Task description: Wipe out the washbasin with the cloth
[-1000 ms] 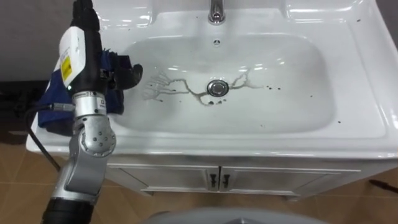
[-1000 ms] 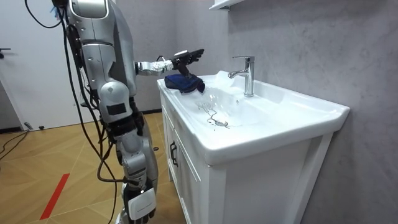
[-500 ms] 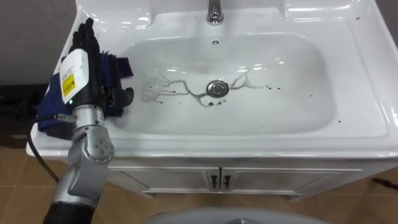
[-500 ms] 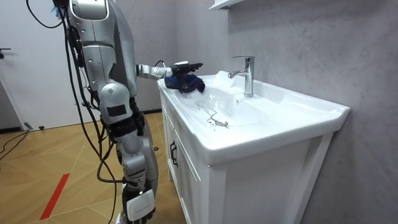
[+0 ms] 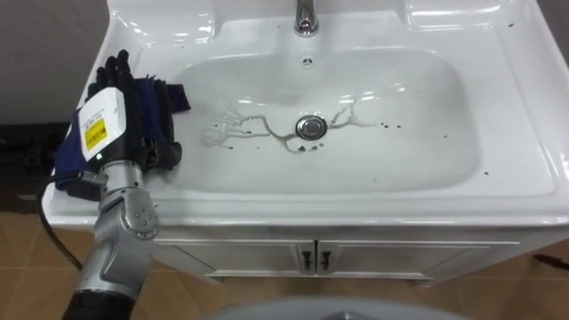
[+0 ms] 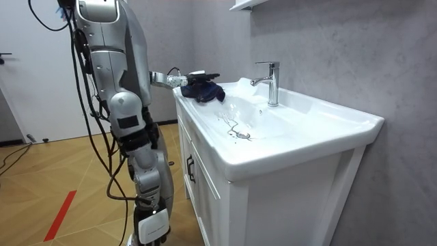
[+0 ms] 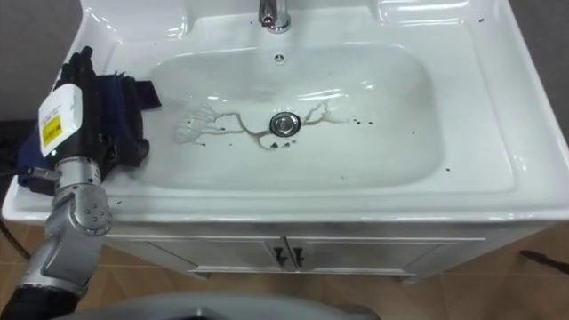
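Note:
A white basin (image 5: 356, 191) has dark branching streaks (image 5: 258, 133) running left and right of its drain (image 5: 309, 126), plus scattered dark specks. A crumpled dark blue cloth (image 5: 167, 96) lies on the basin's left rim, partly hanging over the outer edge. My left hand (image 5: 111, 124) lies flat on top of the cloth, its fingers stretched toward the back and its thumb (image 5: 169, 153) on the bowl side. In the room view I stand at the door side of the vanity, with my left hand (image 6: 194, 75) reaching out over the cloth (image 6: 210, 92).
A chrome faucet (image 5: 307, 16) rises at the back centre of the basin. Below the rim are white cabinet doors (image 5: 311, 258) with small dark handles. A grey wall backs the vanity, and wooden floor lies on my side.
My left hand has come down from above the rim and now rests on the blue cloth. The cloth and the streaks have stayed where they were.

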